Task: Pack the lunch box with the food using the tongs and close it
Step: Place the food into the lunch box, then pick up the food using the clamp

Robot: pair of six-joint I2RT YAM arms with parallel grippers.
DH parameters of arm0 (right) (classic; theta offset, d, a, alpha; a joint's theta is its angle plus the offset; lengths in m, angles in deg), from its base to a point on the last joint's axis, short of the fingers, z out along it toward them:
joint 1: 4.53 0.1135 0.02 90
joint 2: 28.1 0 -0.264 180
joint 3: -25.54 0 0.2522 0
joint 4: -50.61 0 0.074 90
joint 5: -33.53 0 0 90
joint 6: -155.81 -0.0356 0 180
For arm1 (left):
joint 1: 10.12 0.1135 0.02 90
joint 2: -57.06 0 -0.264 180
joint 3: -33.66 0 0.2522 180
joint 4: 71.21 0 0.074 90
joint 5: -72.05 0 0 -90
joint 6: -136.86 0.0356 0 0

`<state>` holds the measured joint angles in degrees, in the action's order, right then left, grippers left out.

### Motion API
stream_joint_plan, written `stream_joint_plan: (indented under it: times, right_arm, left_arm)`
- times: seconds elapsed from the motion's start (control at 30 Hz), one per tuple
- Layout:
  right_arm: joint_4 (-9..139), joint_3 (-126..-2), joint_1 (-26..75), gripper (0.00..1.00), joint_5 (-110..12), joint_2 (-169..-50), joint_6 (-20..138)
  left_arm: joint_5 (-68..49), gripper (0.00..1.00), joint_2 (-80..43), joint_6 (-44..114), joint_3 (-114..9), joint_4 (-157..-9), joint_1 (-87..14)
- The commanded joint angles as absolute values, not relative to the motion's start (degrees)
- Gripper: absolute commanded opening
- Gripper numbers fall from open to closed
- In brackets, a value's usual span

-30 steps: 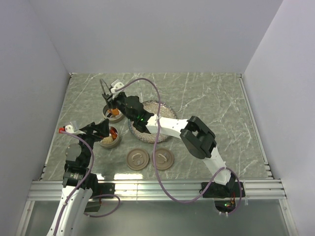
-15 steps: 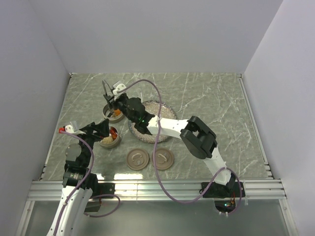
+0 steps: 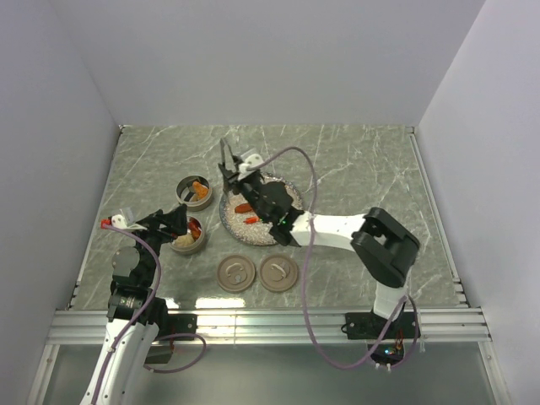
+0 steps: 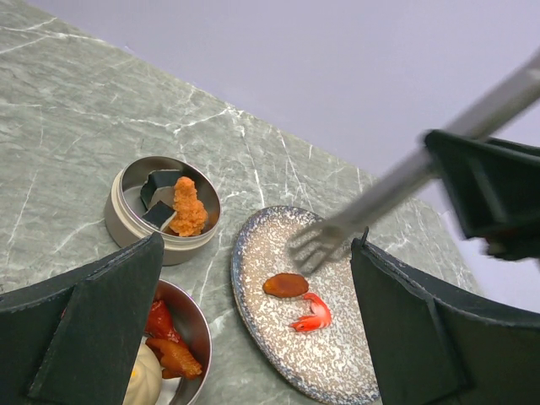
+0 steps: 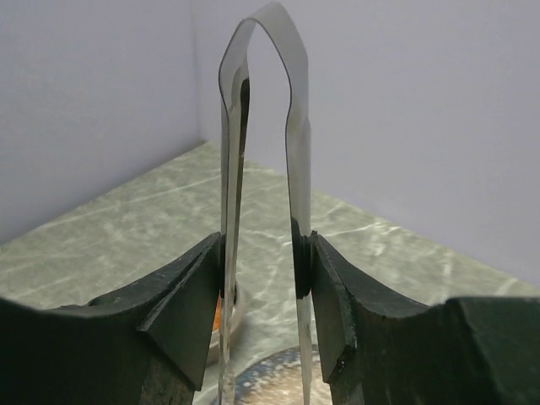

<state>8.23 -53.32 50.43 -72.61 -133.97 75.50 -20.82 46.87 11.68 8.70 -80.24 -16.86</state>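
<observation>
The right tool [image 5: 261, 270] pinches the tongs [image 5: 297, 143], whose forked tips hang just above the plate [image 4: 245, 278], left of the middle of the surface [image 3: 371, 177]. On the plate lie a brown piece [image 4: 285, 285] and a red shrimp [image 4: 312, 316]. The left tool [image 3: 173, 224], spread wide, hovers over the near tin [image 4: 198, 325] by the left edge. The far tin [image 4: 126, 219] holds an orange piece [image 4: 188, 209]. Two lids [image 3: 236, 273] lie toward the near edge.

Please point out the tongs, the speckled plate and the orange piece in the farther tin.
tongs [image 4: 319, 245], left wrist view, the toothed tip.
speckled plate [image 4: 331, 364], left wrist view, its bare near part.
orange piece [image 4: 188, 211], left wrist view, its middle.
</observation>
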Motion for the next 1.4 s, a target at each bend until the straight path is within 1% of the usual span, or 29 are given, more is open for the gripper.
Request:
stream_joint_plan:
  times: [0.0, 0.13, 0.37, 0.67, 0.77, 1.07, 1.37]
  right_arm:
    - [-0.3, -49.4, 49.6, 0.52, -75.5, -126.8, 76.7]
    - [-1.5, -42.3, 49.3, 0.52, -77.0, -122.9, 77.0]
    - [-1.2, -34.7, 49.1, 0.52, -80.3, -118.6, 74.9]
    - [-3.9, -31.0, 49.1, 0.51, -82.1, -120.5, 73.7]
    - [-5.1, -29.3, 49.1, 0.51, -80.8, -120.0, 72.9]
    - [-4.7, -29.4, 48.7, 0.53, -76.0, -122.2, 73.4]
    - [-6.6, -28.2, 46.0, 0.54, -69.7, -123.3, 70.5]
  left_arm:
    - [-21.1, 0.99, 47.1, 11.7, 8.5, -79.6, -17.0]
    - [-20.9, 1.0, 47.0, 11.7, 8.6, -79.3, -17.0]
    - [-20.5, 0.99, 46.8, 11.8, 8.7, -78.6, -16.9]
    - [-20.1, 0.99, 45.9, 11.8, 9.0, -77.6, -16.9]
    - [-19.9, 1.0, 45.6, 11.7, 9.1, -77.2, -16.9]
    - [-19.9, 0.99, 45.2, 11.8, 9.1, -76.9, -16.9]
    - [-19.7, 0.99, 44.5, 11.7, 9.2, -76.4, -16.9]
